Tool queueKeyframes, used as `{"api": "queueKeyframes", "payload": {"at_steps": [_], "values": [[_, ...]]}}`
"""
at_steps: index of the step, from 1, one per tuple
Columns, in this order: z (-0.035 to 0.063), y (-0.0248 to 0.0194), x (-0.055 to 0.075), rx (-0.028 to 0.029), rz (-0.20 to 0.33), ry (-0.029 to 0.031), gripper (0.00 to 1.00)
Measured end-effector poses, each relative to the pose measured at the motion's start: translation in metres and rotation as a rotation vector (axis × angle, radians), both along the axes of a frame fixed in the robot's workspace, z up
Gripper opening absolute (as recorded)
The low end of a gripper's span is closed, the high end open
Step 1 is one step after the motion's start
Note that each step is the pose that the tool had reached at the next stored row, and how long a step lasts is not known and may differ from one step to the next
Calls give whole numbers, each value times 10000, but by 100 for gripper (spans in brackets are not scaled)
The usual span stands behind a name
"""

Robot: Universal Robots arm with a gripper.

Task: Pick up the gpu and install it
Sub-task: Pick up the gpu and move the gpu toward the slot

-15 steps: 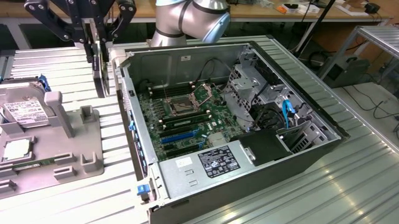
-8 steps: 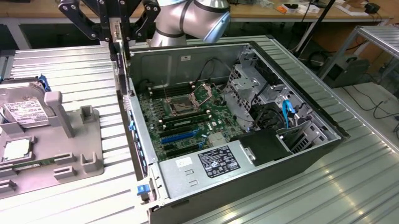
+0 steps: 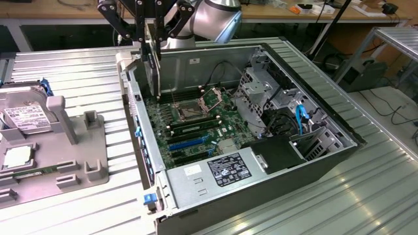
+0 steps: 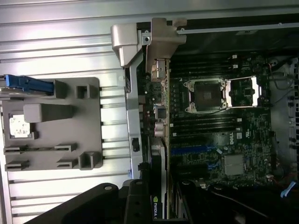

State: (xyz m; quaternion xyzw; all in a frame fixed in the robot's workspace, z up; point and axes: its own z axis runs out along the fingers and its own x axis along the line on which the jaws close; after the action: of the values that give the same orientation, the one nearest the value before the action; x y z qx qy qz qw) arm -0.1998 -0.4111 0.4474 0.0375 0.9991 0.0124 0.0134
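The gpu (image 3: 154, 63) hangs on edge, its long side pointing down, over the rear left corner of the open computer case (image 3: 313, 161). My gripper (image 3: 148, 29) is shut on its upper end. Its lower tip hovers well above the motherboard (image 3: 196, 122), close to the case's rear wall. In the wrist view the gpu (image 4: 160, 177) is seen edge-on, running from the gripper (image 4: 156, 205) out to its silver bracket (image 4: 161, 42), beside the rear wall. The blue expansion slots (image 3: 189, 143) lie bare, nearer the front of the board.
A grey fixture tray (image 3: 72, 156) on the exterior view's left holds a silver hard drive (image 3: 26, 120) and a memory stick (image 3: 33, 172). Inside the case are the CPU socket (image 3: 191, 111), drive cages (image 3: 261, 93) and a power supply (image 3: 222, 171). The table is ribbed metal.
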Motion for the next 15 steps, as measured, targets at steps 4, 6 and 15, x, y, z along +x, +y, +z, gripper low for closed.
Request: {"api": "queueKeyframes", "payload": {"at_steps": [4, 6, 15], "values": [[0, 0, 167, 0, 2, 0, 27], [0, 0, 273, 0, 3, 0, 27], [0, 0, 824, 0, 27, 0, 27]]}}
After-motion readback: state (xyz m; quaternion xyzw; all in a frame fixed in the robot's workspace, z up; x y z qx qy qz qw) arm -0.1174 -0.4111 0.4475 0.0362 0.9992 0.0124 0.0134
